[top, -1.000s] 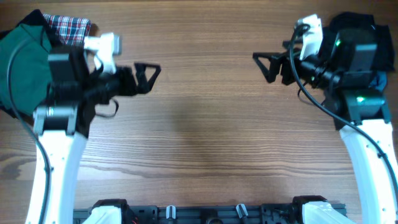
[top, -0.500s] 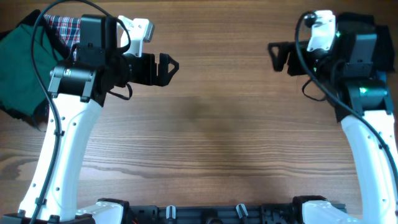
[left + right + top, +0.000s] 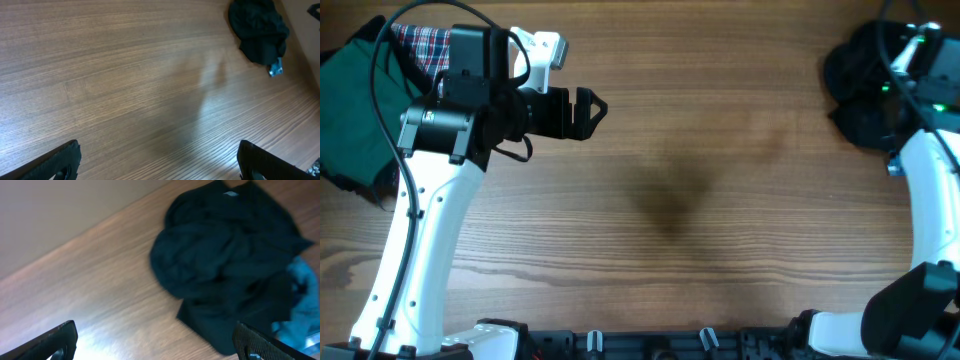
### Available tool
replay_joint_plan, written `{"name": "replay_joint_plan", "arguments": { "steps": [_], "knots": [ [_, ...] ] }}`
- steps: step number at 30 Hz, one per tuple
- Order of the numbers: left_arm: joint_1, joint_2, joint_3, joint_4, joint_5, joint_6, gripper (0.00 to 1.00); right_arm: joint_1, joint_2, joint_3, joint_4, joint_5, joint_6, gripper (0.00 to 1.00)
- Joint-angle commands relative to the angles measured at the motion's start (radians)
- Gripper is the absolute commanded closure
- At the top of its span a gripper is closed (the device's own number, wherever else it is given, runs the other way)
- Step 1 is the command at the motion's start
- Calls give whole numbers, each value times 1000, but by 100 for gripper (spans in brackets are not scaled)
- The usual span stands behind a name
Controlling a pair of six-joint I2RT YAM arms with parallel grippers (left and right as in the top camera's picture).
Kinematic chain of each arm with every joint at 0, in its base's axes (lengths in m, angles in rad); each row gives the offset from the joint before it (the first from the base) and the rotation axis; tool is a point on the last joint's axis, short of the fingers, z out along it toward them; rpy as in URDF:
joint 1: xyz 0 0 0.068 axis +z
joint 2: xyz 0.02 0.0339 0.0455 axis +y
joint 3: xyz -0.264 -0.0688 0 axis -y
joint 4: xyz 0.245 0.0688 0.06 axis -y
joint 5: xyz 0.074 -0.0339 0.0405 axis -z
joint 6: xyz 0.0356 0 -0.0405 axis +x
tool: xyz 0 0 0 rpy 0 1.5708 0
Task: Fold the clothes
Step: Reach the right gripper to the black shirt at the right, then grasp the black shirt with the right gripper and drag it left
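**Item 1. Black shirt** (image 3: 225,265). It lies in a crumpled heap on the far right of the table (image 3: 680,200), neither spread nor folded. A small pale tag (image 3: 231,194) shows at one edge, probably the collar.
Handling, as I judge it: soft, limp and light. It will not hold a shape and will sag from any single hold. A pinch in the middle of the mound would likely catch several layers at once. Better to take a free edge, at the collar or a hem, lift it and shake it flat on the open wood in the centre.

**Item 2. Blue garment** (image 3: 300,297). It is smaller and touches the black heap on its right side, partly under it by the look. It may be dragged up along with the shirt.

**Item 3. Green garment** (image 3: 355,110) and plaid cloth (image 3: 425,45). Both sit at the far left edge, bunched together.

**Item 4. Left gripper** (image 3: 592,108). Fingers spread wide and holding nothing. It hangs over bare wood left of centre, well apart from the black heap.

**Item 5. Right gripper** (image 3: 157,345). Fingers spread wide and empty. It is above the black heap with nothing pinched.
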Motion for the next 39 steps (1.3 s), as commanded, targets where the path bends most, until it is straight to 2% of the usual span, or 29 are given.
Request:
{"name": "replay_joint_plan", "arguments": {
  "steps": [1, 7, 8, 14, 19, 20, 22, 24, 25, 26, 27, 32, 35, 38, 39],
  "knots": [
    [-5, 6, 17, 0, -5, 19, 0, -40, 57, 15, 50, -16, 26, 1],
    [-4, 6, 17, -17, -13, 19, 0, -80, 175, 15, 64, 31, 117, 1],
    [-4, 6, 17, -17, -13, 19, 0, -92, 193, 15, 65, 27, 130, 5],
    [-4, 6, 17, -16, -47, 19, 0, -109, 235, 15, 113, 16, 127, 7],
    [-4, 6, 17, -16, -53, 19, 0, -108, 297, 15, 138, 2, 127, 16],
    [-4, 6, 17, -16, -53, 19, 0, -108, 306, 15, 135, 2, 126, 20],
    [-4, 6, 17, -13, -60, 19, 0, -108, 315, 15, 129, 2, 122, 37],
    [-4, 6, 17, -12, -60, 19, 0, -108, 315, 15, 130, 2, 115, 58],
    [-4, 6, 17, -12, -60, 19, 0, -108, 314, 15, 130, 2, 115, 64],
    [-4, 6, 17, -12, -60, 19, 0, -108, 314, 15, 125, 1, 116, 84],
    [-4, 6, 17, -12, -61, 19, 0, -108, 311, 15, 119, -6, 116, 96],
    [-4, 6, 17, -8, -72, 19, 0, -78, 242, 17, 124, -76, 82, 96],
    [-5, 6, 17, 0, -71, 19, 0, -30, 165, 30, 132, -125, 12, 96],
    [-5, 6, 17, 4, -71, 19, 0, 79, 42, 47, 173, -192, -128, 96],
    [-5, 6, 17, 3, -71, 19, 0, 110, 11, 47, 191, -199, -135, 96]
  ]
}}
